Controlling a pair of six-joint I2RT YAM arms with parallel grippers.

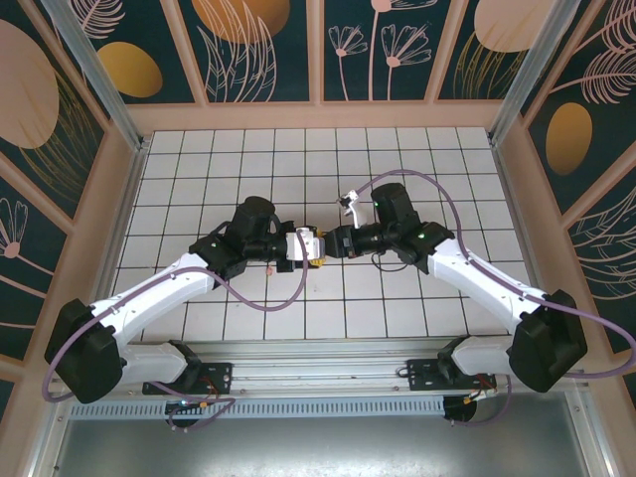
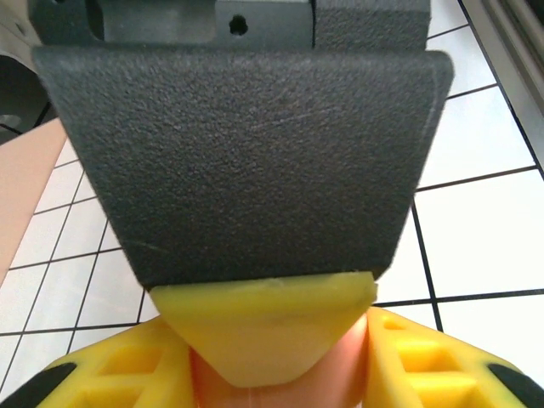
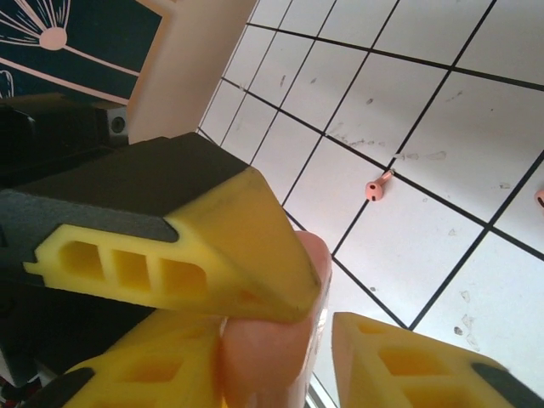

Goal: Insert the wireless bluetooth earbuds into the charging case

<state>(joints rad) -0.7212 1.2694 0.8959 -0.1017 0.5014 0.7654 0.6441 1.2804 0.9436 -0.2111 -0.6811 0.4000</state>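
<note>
White tiles with dark grout lines are covering the table (image 1: 199, 159), and patterned panels of pale flowers on dark blue are fencing it in at 9, 12 and 3 o'clock.

In the right wrist view we are seeing one small pink earbud (image 3: 374, 189) lying on a grout line, well apart from the fingers. A second earbud (image 3: 540, 197) is peeking in at the 3 o'clock edge of that view. Both are lying loose on the tiles, outside the case (image 3: 263, 348).

That case, a rounded salmon-pink box, is sitting up off the table where the two grippers are meeting, near the middle of the top view. The first earbud is lying toward 1 o'clock from it in the right wrist view.

We are watching the left gripper (image 2: 276, 382) pinching the case, its two yellow fingers (image 2: 110, 374) pressing on either side of the pink body. A dark finger with a yellow tip (image 2: 263, 331) from the other arm is lying across the case from 12 o'clock.

The right gripper (image 3: 272, 370) is straddling the same case. The pink body is resting against one of its fingers, while a thin sliver of tile is showing beside the other, so we cannot tell whether it is gripping.

From above, the left arm (image 1: 159, 288) is reaching in from 7 o'clock and the right arm (image 1: 477, 278) from 5 o'clock. Purple cables (image 1: 442, 199) are looping over both.
</note>
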